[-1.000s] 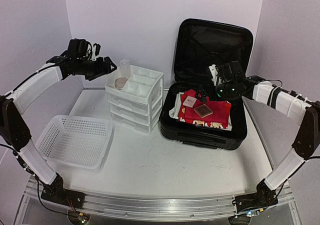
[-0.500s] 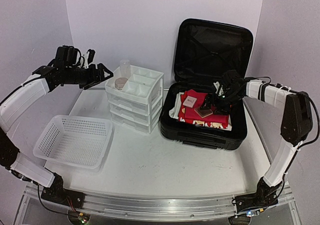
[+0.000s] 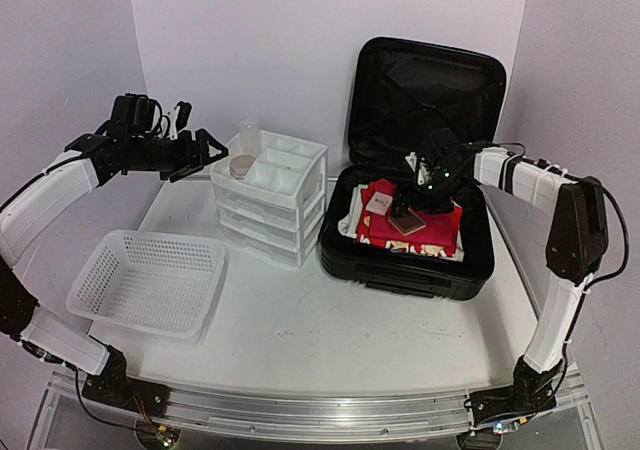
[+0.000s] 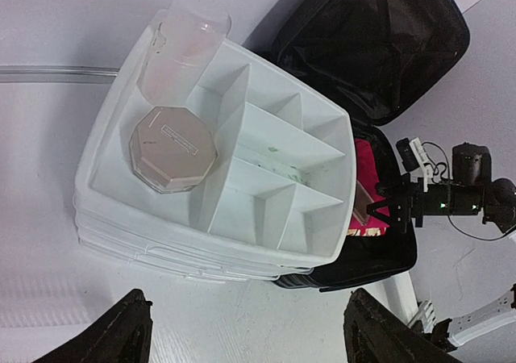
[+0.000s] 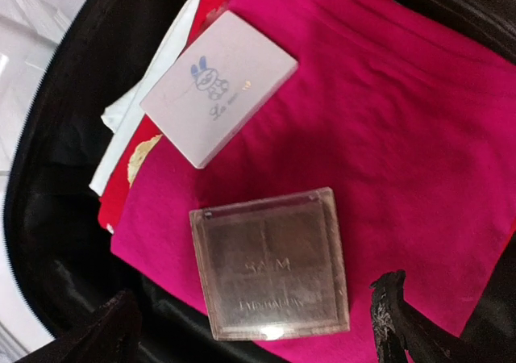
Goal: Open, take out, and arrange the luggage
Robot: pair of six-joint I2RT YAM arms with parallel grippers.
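Note:
The luggage (image 3: 400,270) lies open at the back right, its lid (image 4: 387,48) propped up against the wall. A red cloth (image 3: 440,225) fills its lower half. On the cloth rest a small white box (image 5: 219,85) with a bunny print and a clear square compact (image 5: 270,262). My right gripper (image 3: 412,205) hangs low inside the luggage, right above the compact, open, one finger to each side of it without touching (image 5: 254,331). My left gripper (image 3: 205,150) floats open and empty just left of the white drawer unit, with bare table under it in the left wrist view (image 4: 250,339).
The white drawer unit (image 3: 270,200) stands left of the luggage; its top tray holds an octagonal beige compact (image 4: 172,148) and a clear cup (image 4: 181,52). A white mesh basket (image 3: 150,280) sits at the front left. White cloth edges (image 5: 129,149) stick out under the red cloth.
My right gripper has dropped closer to the clear compact. The left gripper drew back a little to the left of the drawer unit.

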